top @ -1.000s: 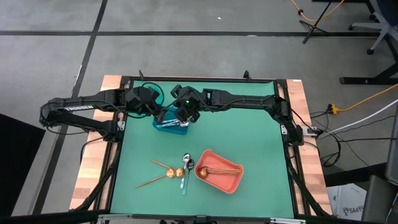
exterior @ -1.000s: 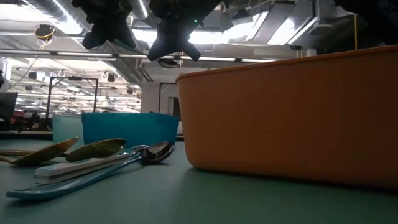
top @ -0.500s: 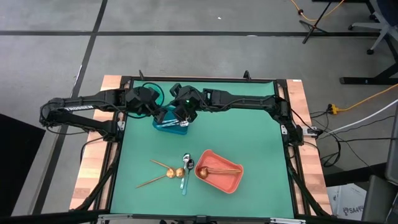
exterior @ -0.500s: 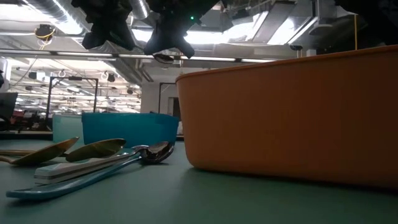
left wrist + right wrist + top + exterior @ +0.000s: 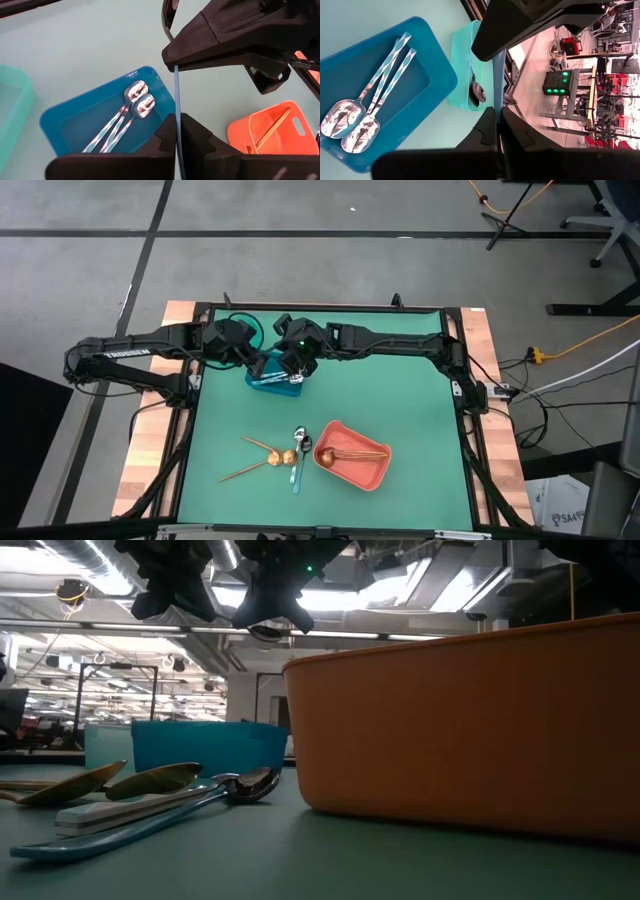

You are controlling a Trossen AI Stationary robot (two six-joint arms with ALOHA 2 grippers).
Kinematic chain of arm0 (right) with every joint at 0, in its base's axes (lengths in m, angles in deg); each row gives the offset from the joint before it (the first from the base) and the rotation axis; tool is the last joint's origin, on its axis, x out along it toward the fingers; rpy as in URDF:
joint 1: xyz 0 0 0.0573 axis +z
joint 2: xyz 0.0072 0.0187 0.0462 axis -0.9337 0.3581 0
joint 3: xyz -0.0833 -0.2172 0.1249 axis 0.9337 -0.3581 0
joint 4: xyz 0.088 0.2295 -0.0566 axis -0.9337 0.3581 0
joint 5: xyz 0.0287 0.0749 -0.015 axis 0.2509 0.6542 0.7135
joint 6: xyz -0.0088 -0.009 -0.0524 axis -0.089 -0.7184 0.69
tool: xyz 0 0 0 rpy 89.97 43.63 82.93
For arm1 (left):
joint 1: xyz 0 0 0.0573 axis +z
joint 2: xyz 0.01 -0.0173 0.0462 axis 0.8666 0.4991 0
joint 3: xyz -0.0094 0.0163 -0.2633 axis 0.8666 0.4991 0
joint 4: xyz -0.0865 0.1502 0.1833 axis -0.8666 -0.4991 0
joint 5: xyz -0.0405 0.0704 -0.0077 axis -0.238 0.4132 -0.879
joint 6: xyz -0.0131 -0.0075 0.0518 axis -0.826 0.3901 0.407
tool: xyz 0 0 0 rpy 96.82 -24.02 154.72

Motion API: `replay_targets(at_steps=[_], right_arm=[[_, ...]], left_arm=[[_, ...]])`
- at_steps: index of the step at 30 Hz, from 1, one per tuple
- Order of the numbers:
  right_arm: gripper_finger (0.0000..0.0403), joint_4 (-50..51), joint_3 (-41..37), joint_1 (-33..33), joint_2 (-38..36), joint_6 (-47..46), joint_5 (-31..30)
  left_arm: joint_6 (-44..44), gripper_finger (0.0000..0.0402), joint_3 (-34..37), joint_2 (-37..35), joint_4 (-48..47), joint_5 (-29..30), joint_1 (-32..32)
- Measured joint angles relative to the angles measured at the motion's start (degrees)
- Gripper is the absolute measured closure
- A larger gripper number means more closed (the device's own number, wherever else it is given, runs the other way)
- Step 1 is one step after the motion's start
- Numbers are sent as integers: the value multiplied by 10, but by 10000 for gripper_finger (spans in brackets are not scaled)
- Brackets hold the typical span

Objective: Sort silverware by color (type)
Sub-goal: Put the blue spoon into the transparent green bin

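Observation:
A spoon with a thin light-blue handle [image 5: 175,90] hangs in the air above the blue bin [image 5: 270,381], spanning between my two grippers. My left gripper [image 5: 176,119] and my right gripper [image 5: 497,114] are both shut on it. Its bowl [image 5: 268,632] sticks out past the right gripper. Three silver spoons with blue handles [image 5: 131,102] lie in the blue bin. On the mat lie copper-gold utensils [image 5: 256,459], a silver spoon and a blue-handled spoon [image 5: 298,455]. My left gripper pinches the blue handle [image 5: 176,111] between its two fingers, which lie along it; the handle runs on between them. The spoon is lifted clear over the blue bin. My right gripper pinches the same handle [image 5: 498,102] between its two fingers, at the part nearer the bowl. It comes from the table's right side, slanting down. The spoon touches no bin.
A teal bin [image 5: 469,65] with a dark spoon stands beside the blue bin at the far left. A coral bin [image 5: 352,456] holding copper-gold utensils sits near the front, right of the loose pieces. Bare green mat [image 5: 400,390] lies to the right.

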Motion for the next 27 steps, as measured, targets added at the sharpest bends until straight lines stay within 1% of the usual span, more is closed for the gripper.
replay_targets(at_steps=[3, 5, 10, 14, 19, 22, 27], right_arm=[[397, 0, 0, 0, 0, 0, 0], [386, 0, 0, 0, 0, 0, 4], [341, -4, 0, 0, 0, -3, 5], [313, -2, 0, 0, 0, -20, 5], [307, 6, 0, 0, -2, -58, 3], [306, 18, 0, 0, -7, -62, -1], [306, 65, 0, 0, -22, -86, -1]], left_arm=[[0, 398, 0, 0, 0, 0, 0], [0, 399, 0, 0, 0, -1, 0], [1, 399, 0, 0, 5, -5, 0], [9, 400, 0, 0, -9, 19, 1], [23, 401, 0, 0, -61, 42, 26], [45, 401, 0, 0, -96, 56, 50], [87, 401, 0, 0, -148, 97, 100]])
